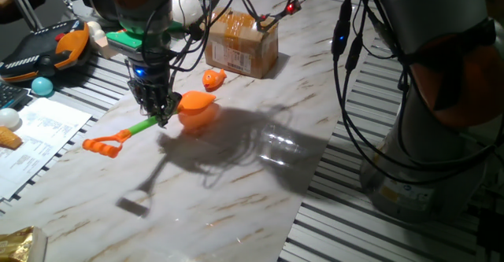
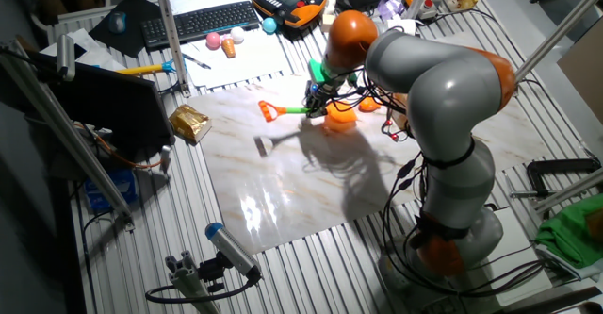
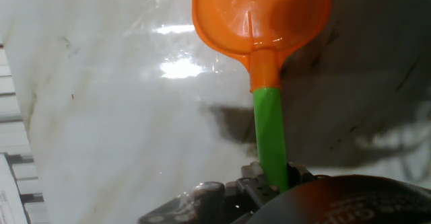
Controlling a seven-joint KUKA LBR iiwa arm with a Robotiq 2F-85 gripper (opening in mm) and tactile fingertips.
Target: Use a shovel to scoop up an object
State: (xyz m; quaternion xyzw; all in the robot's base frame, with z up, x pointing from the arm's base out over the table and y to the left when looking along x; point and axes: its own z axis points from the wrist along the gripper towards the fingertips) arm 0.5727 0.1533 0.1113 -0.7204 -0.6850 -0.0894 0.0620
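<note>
The shovel has an orange blade (image 1: 197, 109), a green shaft (image 1: 140, 127) and an orange loop end (image 1: 103, 145). My gripper (image 1: 161, 116) is shut on the green shaft close to the blade, and the blade hangs well clear of the marble board. The small orange fish toy (image 1: 213, 78) lies a little beyond the blade, apart from it, in front of the cardboard box. In the hand view the blade (image 3: 261, 12) points away along the shaft (image 3: 271, 133); the fish is out of that view. The other fixed view shows the shovel (image 2: 283, 111) and blade (image 2: 339, 116).
A brown cardboard box (image 1: 241, 42) stands behind the fish. The shadow of the shovel's handle falls on the board near its front. Papers (image 1: 39, 140), an orange-and-black pendant (image 1: 47, 51) and balls lie left of the board. Cables (image 1: 350, 73) hang at right.
</note>
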